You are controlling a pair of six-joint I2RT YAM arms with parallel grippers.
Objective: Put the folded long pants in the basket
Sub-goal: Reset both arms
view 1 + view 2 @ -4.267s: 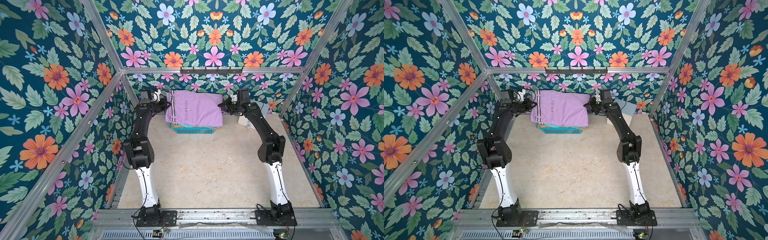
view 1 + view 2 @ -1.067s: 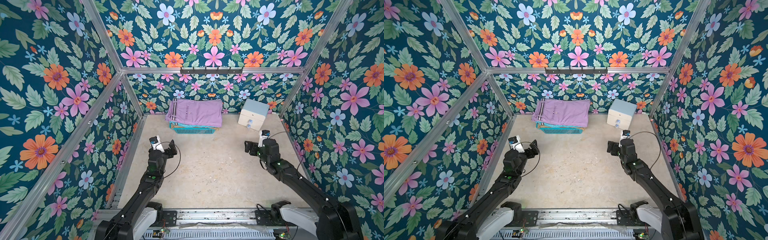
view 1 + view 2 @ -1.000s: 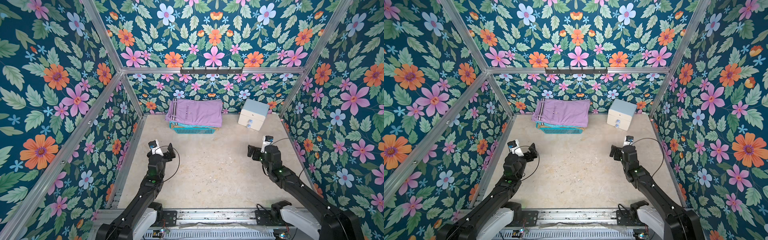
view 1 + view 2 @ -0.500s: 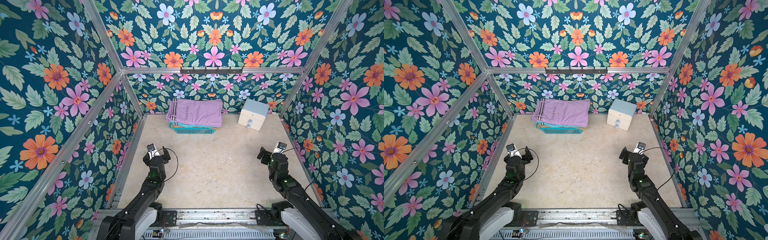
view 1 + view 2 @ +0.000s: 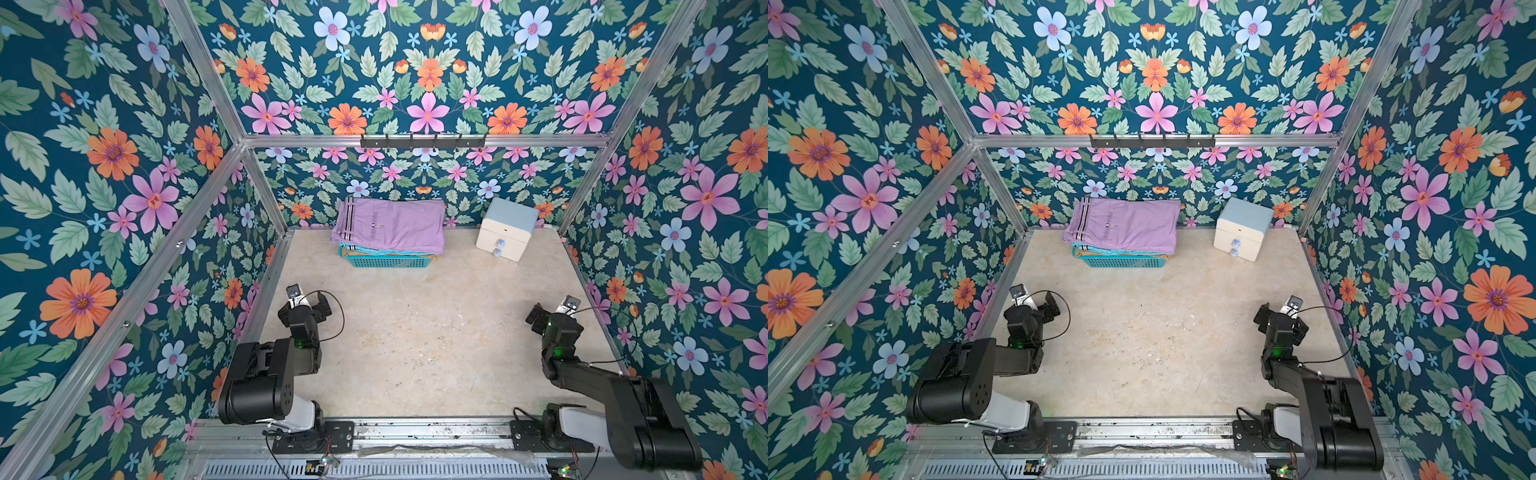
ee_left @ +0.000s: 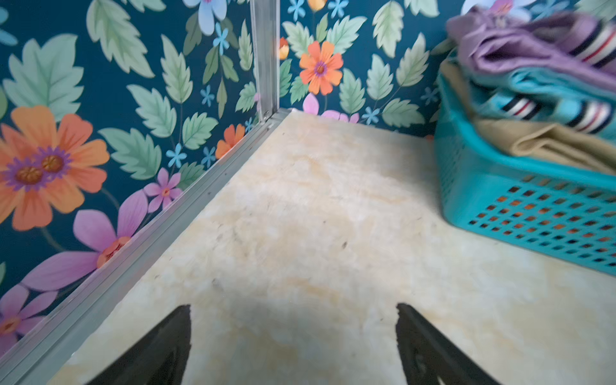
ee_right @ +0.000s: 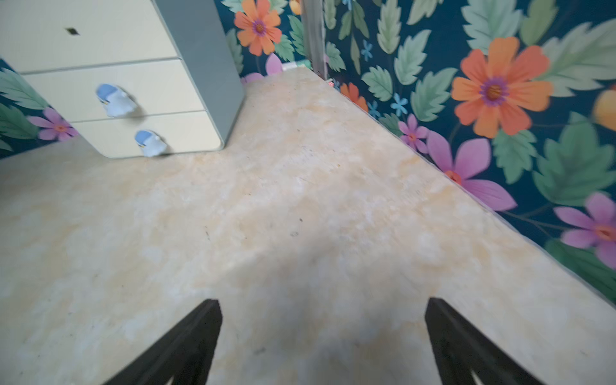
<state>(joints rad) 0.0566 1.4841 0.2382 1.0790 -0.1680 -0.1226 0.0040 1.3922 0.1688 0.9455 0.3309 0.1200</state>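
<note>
Well beyond left fingers (image 6: 160,346); folded pants (image 6: 520,46)

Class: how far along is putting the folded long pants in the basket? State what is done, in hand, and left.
Done: the lilac pants top a stack in the basket, over turquoise pants and tan pants; orange shows through the mesh. In hand: nothing; the left gripper and right gripper are open and empty. Left: seemingly nothing; no pants lie on the table.

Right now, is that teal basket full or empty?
Full. The basket is heaped past its rim: lilac pants on top, turquoise pants and tan pants beneath.
</note>
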